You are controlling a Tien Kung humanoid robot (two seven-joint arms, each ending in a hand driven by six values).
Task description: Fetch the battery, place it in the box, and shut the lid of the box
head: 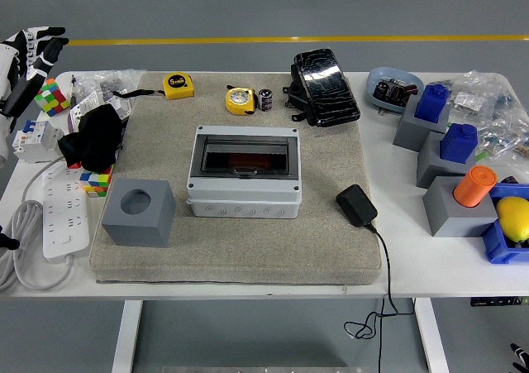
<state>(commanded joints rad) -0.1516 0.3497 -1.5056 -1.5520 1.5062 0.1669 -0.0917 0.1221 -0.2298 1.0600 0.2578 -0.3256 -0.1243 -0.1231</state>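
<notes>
A small black cylindrical battery (265, 99) stands upright at the back of the grey mat, right of a yellow tape measure (240, 100). The grey box (244, 171) sits in the mat's middle with its dark see-through lid shut flat. My left hand (33, 49) hovers at the far left edge above the table's back left corner, fingers spread and empty, far from battery and box. Only a sliver of my right hand (521, 355) shows at the bottom right corner, below table level.
A grey cube with a round hole (139, 212) sits front left on the mat. A black adapter (356, 205) with cord lies right of the box. A black pack (325, 87) lies behind. Colour cubes, black cloth, power strip at left; grey and blue blocks at right.
</notes>
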